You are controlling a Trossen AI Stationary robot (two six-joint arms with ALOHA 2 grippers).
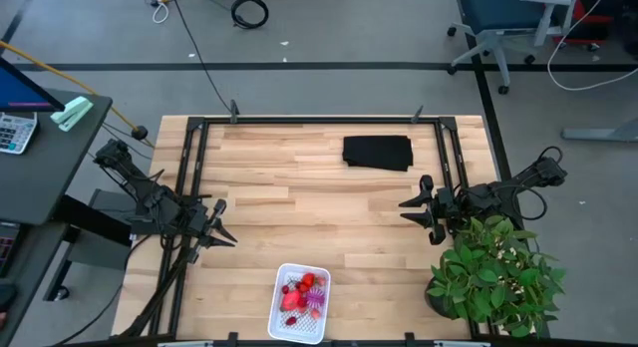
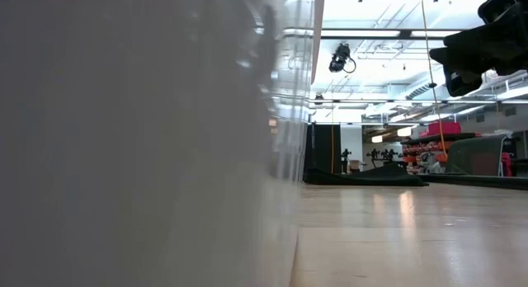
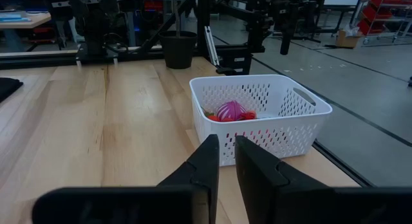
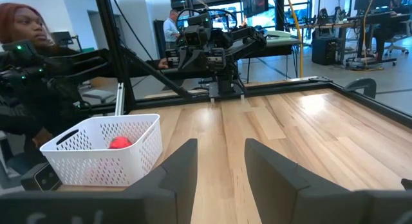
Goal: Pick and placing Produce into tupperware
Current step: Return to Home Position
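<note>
The white tupperware point(image 1: 280, 305) stands near the table's near edge, about midway across. The produce point(image 1: 299, 294) lies inside it: red pieces and a spiky purple piece point(image 3: 230, 111). The right wrist view shows one red piece point(image 4: 118, 143) over the basket rim. My left gripper point(image 1: 223, 227) hovers at the table's left side with a narrow gap between its fingers point(image 3: 226, 153) and holds nothing. My right gripper point(image 1: 414, 211) hovers at the right side, open and not holding anything point(image 4: 221, 153). In the low view the container wall point(image 2: 148, 138) fills the left half.
A flat black folded cloth point(image 1: 377, 153) lies toward the far edge. A green potted plant point(image 1: 493, 272) stands at the near right corner, close to my right arm. Bare wood lies between the two grippers. A person point(image 4: 26, 37) sits beyond the table's near edge.
</note>
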